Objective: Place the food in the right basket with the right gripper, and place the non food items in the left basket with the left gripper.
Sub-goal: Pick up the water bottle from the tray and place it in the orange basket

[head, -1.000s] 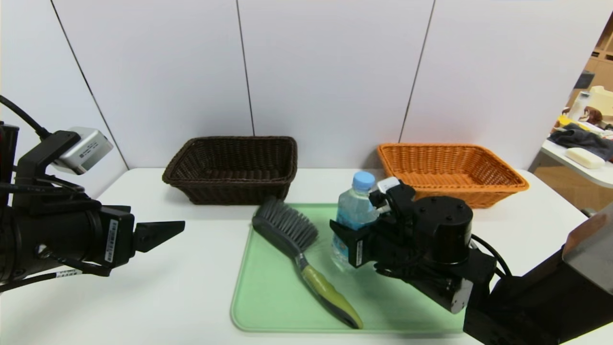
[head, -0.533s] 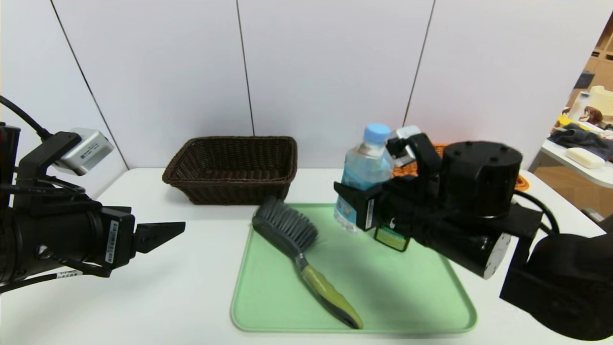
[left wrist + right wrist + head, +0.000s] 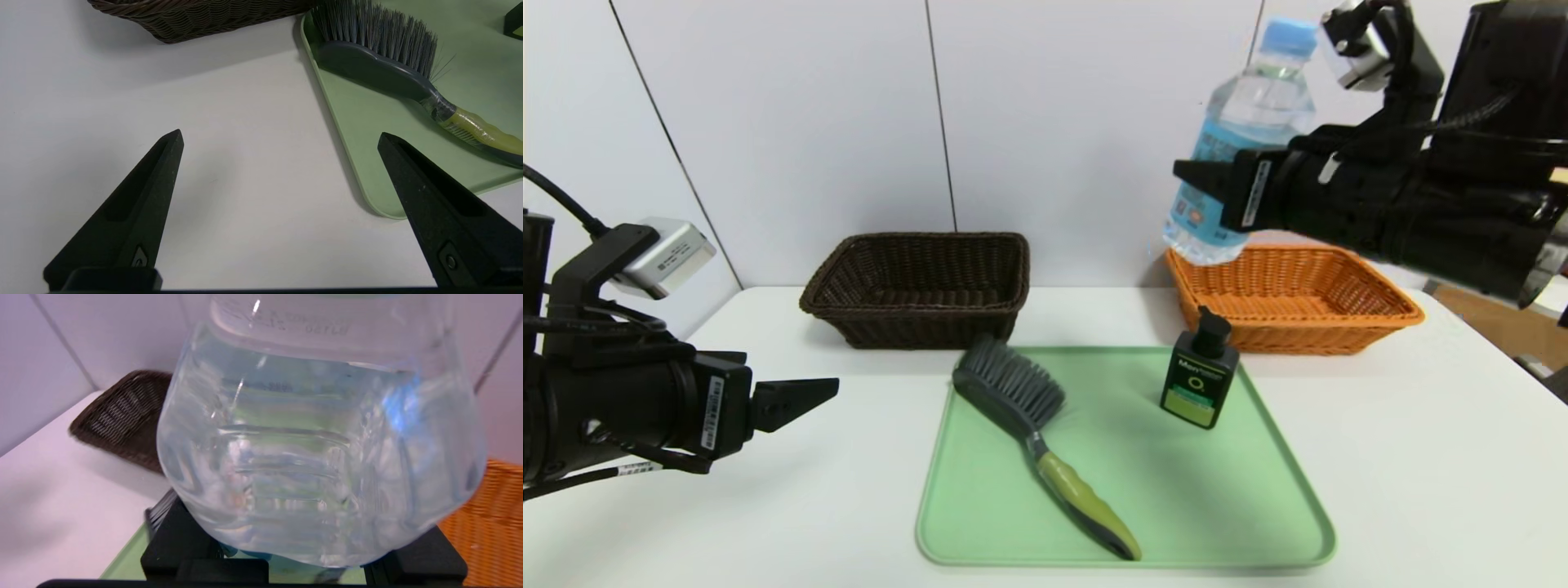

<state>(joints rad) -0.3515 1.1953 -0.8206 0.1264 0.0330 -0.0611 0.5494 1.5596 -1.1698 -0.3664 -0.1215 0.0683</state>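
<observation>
Water bottle (image 3: 1241, 155), food item: clamped upright in right hand (image 3: 1205, 184), aloft above green tray, in front of orange basket (image 3: 1372, 314); transfer step; next, carry over basket floor, lower, release; left hand (image 3: 280, 141) gaping, idle over bench (image 3: 1421, 457).

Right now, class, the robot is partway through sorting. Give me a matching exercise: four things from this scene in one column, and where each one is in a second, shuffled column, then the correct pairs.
Things
1. water bottle
2. scrub brush
3. pump bottle
4. left gripper

Places or states
A. standing upright on the green tray
B. held in the air by the right gripper
C. lying on the green tray
D. jaws open over the white table, holding nothing

Pairs: 1-B, 2-C, 3-A, 4-D
</observation>
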